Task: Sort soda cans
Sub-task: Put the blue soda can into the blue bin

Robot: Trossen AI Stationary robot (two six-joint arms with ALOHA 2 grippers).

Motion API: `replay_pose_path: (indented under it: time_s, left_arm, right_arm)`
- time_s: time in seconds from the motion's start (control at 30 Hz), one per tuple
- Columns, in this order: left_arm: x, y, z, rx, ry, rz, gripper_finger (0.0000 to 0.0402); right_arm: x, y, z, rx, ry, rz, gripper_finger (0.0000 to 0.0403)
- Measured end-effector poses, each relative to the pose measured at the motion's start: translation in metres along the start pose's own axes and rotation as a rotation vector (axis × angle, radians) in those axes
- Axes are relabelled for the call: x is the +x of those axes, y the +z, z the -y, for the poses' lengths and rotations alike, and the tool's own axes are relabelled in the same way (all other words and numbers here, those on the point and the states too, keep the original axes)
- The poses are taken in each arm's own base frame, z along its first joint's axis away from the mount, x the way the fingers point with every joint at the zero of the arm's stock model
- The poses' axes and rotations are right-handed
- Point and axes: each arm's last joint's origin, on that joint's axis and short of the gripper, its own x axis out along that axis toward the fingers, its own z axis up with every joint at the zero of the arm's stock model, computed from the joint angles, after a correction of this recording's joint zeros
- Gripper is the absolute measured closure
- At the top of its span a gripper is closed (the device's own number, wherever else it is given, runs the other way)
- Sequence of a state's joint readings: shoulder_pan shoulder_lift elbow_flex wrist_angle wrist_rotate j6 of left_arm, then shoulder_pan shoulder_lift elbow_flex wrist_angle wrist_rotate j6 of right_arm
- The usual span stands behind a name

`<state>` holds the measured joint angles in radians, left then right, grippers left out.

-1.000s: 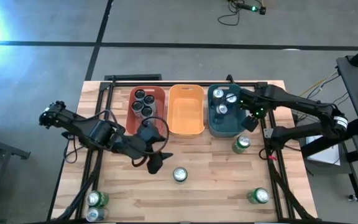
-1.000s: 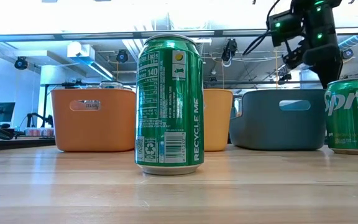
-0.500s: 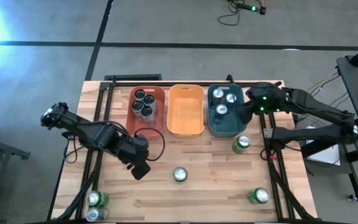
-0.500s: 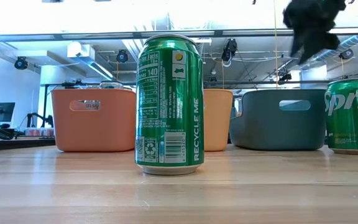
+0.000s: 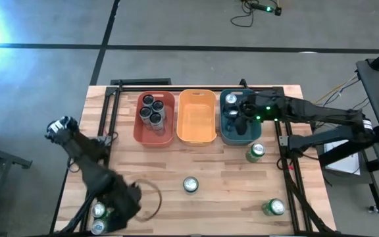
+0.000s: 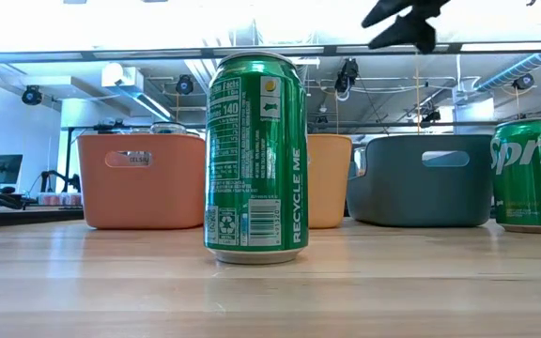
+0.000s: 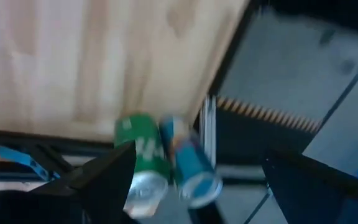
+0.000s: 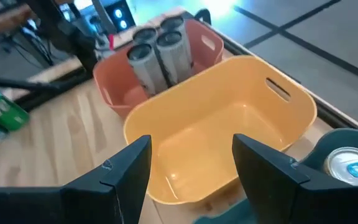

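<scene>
- At the near left corner of the wooden table (image 5: 216,197), the left gripper (image 5: 125,205) hangs low over two cans. They are a green can (image 7: 140,163) and a pale blue can (image 7: 190,165), and they touch each other at the very edge.
- The fingers (image 7: 104,180) of this gripper are spread wide. The left wrist view shows both cans in the gap between them, and nothing is gripped.
- Another green can (image 5: 273,208) stands near the near right corner, well apart from the others.
- In the middle of the table a green soda can (image 6: 257,158) stands upright and alone. In the low view it hides part of the tubs behind it.
- Farther and to the right, a green Sprite can (image 6: 529,175) stands upright just in front of the teal tub (image 5: 231,137).
- Three tubs stand in a row at the far side. The red tub (image 5: 141,131) is on the left, the yellow tub (image 5: 196,116) is in the middle and the teal tub is on the right.
- The red tub holds four silver-grey cans with dark tops (image 5: 153,109), standing close together at its far end.
- The yellow tub holds nothing.
- The right gripper (image 5: 243,118) hangs over the teal tub. Its fingers (image 8: 126,171) are wide apart and hold nothing.
- In the teal tub a silver can top (image 8: 350,163) shows beside this gripper, and another can (image 5: 232,101) stands at the far end.
</scene>
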<state>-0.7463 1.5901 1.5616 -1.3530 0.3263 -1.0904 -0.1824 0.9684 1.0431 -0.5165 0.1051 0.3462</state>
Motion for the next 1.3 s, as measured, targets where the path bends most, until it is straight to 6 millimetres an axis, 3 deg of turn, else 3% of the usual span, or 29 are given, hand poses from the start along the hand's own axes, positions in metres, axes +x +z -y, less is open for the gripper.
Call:
replay_pose_path:
  time_s: [0.2, 0.3, 0.7, 1.17, 1.3]
  left_arm:
    - [0.043, -0.038, 0.030, 0.265, 0.056, -0.184, 0.0083]
    - [0.051, -0.052, 0.040, 0.407, 0.069, -0.218, 0.0083]
    - [0.088, -0.070, 0.064, 0.900, 0.216, -0.268, 0.0084]
    - [0.112, -0.074, 0.063, 0.895, 0.198, -0.299, 0.0084]
    - [0.125, -0.076, 0.052, 0.830, 0.220, -0.379, 0.0084]
  right_arm:
    - [0.024, -0.006, -0.001, -0.058, -0.022, -0.072, 0.0184]
    - [0.028, -0.007, -0.001, -0.070, -0.027, -0.087, 0.0184]
    - [0.030, -0.008, -0.001, -0.060, -0.031, -0.097, 0.0184]
    - [0.030, -0.008, -0.001, 0.036, -0.037, -0.096, 0.0184]
    - [0.030, -0.008, -0.001, 0.039, -0.037, -0.096, 0.0184]
